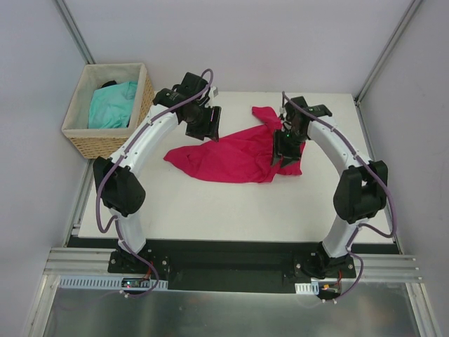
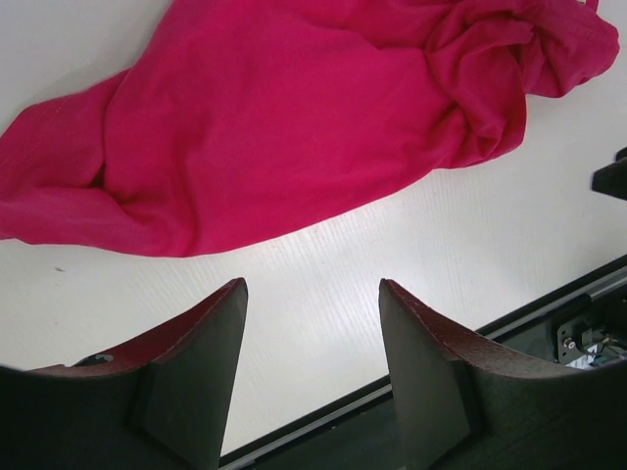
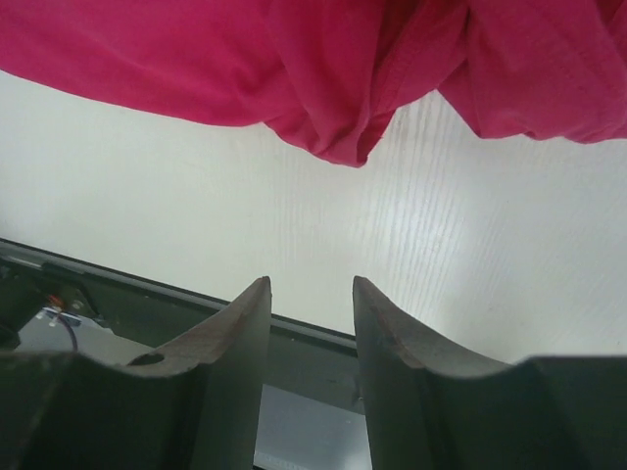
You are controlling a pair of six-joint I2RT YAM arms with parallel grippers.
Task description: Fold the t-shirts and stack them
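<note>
Pale grey walls point(image 1: 245, 42) box in this work cell, with metal corner posts point(image 1: 74, 31) rising at 11 and 1 o'clock. A white, faintly grained tabletop point(image 1: 231, 210) fills the middle, and a black mounting plate point(image 1: 224, 256) runs along 6 o'clock, where both arms are bolted down. On to the job, and by my reading it is barely under way. The crimson-pink t-shirt point(image 1: 231, 156) lies in a rumpled heap just past the centre of the tabletop, stretched from about 10 o'clock of centre out to a bunched tail toward 1 o'clock. It shows creases and rolls everywhere, and no flat panel or clean fold line. The turquoise t-shirt point(image 1: 112, 105) is not on the tabletop at all. It sits wadded inside the wicker basket point(image 1: 105, 144) off the far left corner at 10 o'clock. So no fold is made and no stack is started, and I'd say both garments have the whole routine ahead of them, the crimson one first since it is laid out. The left end effector point(image 2: 312, 286) hangs over the shirt's left end with its fingers spread and nothing between them, only bare tabletop below. The right end effector point(image 3: 312, 282) sits over the bunched right end, likewise parted and empty, with the fabric edge just beyond its tips. Both are released and neither grips cloth. Apart from the shirt, the surface looks smooth, dry and evenly lit.
</note>
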